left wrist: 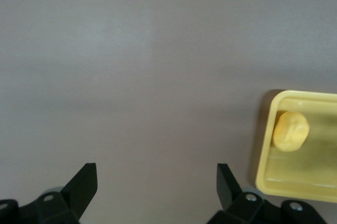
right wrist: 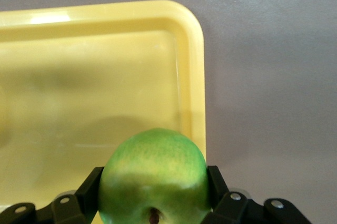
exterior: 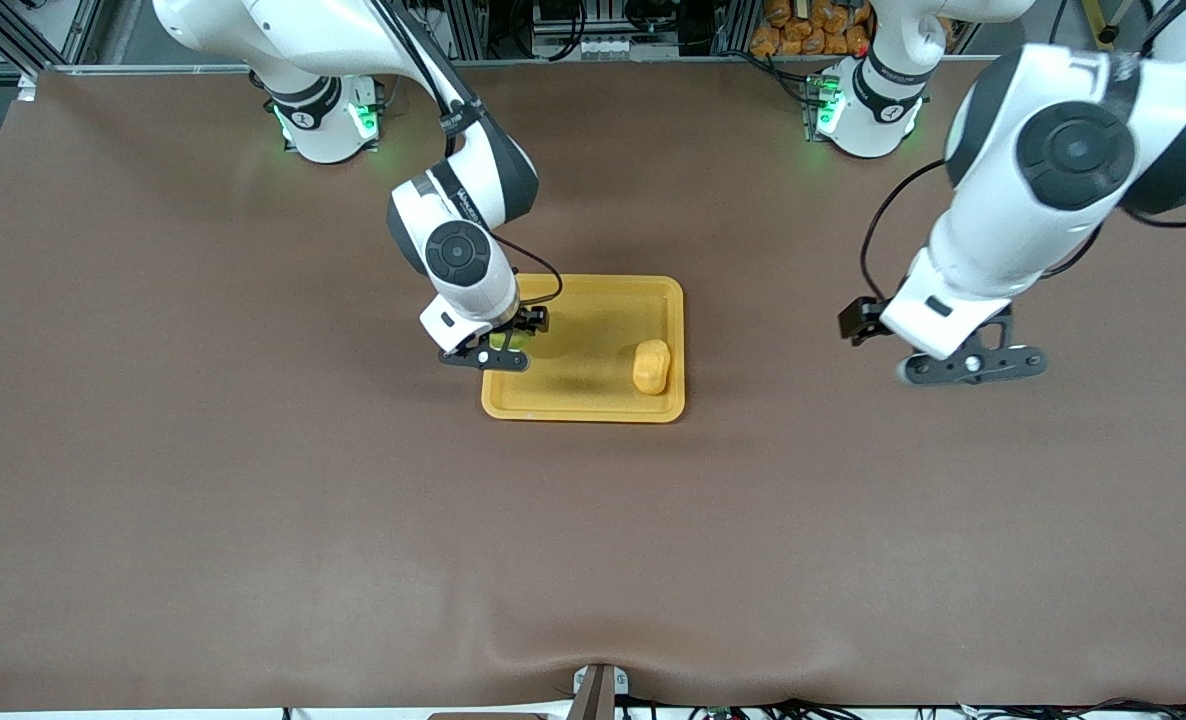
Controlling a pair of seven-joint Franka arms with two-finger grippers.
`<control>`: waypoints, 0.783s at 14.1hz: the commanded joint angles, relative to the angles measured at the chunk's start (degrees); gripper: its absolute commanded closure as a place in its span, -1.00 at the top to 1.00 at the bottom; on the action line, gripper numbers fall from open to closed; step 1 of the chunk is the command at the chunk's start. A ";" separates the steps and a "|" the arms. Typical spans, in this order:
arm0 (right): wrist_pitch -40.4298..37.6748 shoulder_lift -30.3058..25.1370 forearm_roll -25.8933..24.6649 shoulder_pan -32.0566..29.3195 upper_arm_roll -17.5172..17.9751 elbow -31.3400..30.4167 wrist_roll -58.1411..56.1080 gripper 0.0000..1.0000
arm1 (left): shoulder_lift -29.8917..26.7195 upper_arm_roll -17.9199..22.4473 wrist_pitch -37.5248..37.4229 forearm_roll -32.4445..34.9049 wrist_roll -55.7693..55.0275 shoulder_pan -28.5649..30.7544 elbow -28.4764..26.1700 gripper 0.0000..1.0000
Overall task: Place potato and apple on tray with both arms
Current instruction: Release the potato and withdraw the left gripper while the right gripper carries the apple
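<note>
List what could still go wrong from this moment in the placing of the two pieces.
The right gripper holds the round green apple close to the shallow yellow-orange plastic tray's rim; released there, it may roll out. The lumpy yellow-orange potato also lies beside a rim. The left gripper, open over bare table, poses little risk.

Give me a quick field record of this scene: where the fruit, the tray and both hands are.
tray: mid-table, yellow-orange
potato: lying in the tray, at the left arm's end
apple: gripped by the right hand, over the tray's edge at the right arm's end
right hand: shut on the apple
left hand: open, empty, over bare table beside the tray
remaining: apple not yet released
</note>
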 commanded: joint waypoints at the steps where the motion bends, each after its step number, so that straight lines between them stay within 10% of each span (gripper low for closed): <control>1: -0.45 1.77 1.87 -0.02 -0.06 2.73 0.55 -1.00 | -4.33 -0.24 -3.10 -0.52 4.95 2.78 -0.86 1.00; 11: 3.32 7.05 1.87 0.41 -0.06 4.76 1.43 -1.00 | -9.35 -0.24 -5.83 -0.79 17.89 10.17 -0.24 1.00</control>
